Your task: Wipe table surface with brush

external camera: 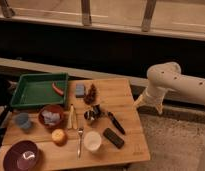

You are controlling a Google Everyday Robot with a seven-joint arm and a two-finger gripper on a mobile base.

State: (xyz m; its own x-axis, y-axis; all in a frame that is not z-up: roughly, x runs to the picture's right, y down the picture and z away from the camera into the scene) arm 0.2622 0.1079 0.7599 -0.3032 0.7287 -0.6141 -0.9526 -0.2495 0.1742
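The table surface (121, 97) is a light-brown wooden plank top that fills the lower left. The brush (116, 123), slim and dark, lies flat on the table's right part, slanting from a small metal cup (90, 116) toward the front right. The white arm (168, 80) bends down on the right. My gripper (145, 101) hangs at the arm's end, just off the table's right edge. It is to the right of the brush and a little farther back, apart from it, and holds nothing that I can see.
A flat black block (113, 138), a white cup (92, 141), a silver fork (80, 140) and an orange (59, 136) lie near the front. A green tray (38, 76), a red bowl (51, 116), a blue cup (22, 120) and a purple plate (21, 156) stand left. A railing runs behind.
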